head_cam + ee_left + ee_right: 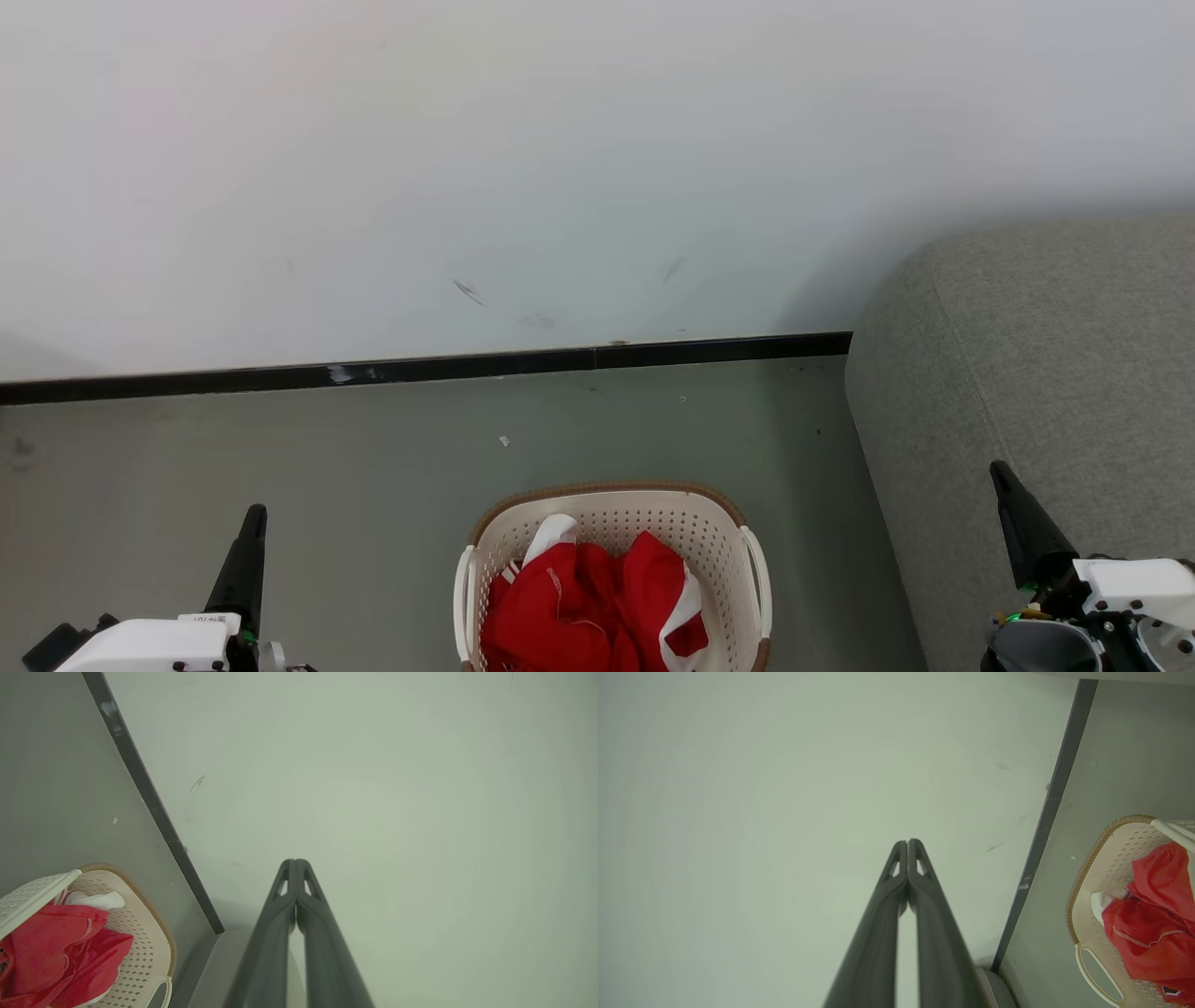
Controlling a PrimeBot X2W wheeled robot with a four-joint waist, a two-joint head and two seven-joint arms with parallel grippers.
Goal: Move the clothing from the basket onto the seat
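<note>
- Left gripper (pixel 253 515), lower left, fingers pressed together, empty;
- right gripper (pixel 1000 469), lower right, likewise closed, empty;
- clothing (pixel 583 607) heaped in basket (pixel 607 489), bottom centre; seat (pixel 1055 345) at right.

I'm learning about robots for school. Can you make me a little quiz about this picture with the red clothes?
1. True or false: the clothing lies in the basket.
2. On which side of the basket is the seat, for the robot? A left, B right, C behind the robot.
3. Fill in: the left end effector and the right end effector are both ____ and hold nothing.
Key: 1 true; 2 B; 3 shut.
</note>
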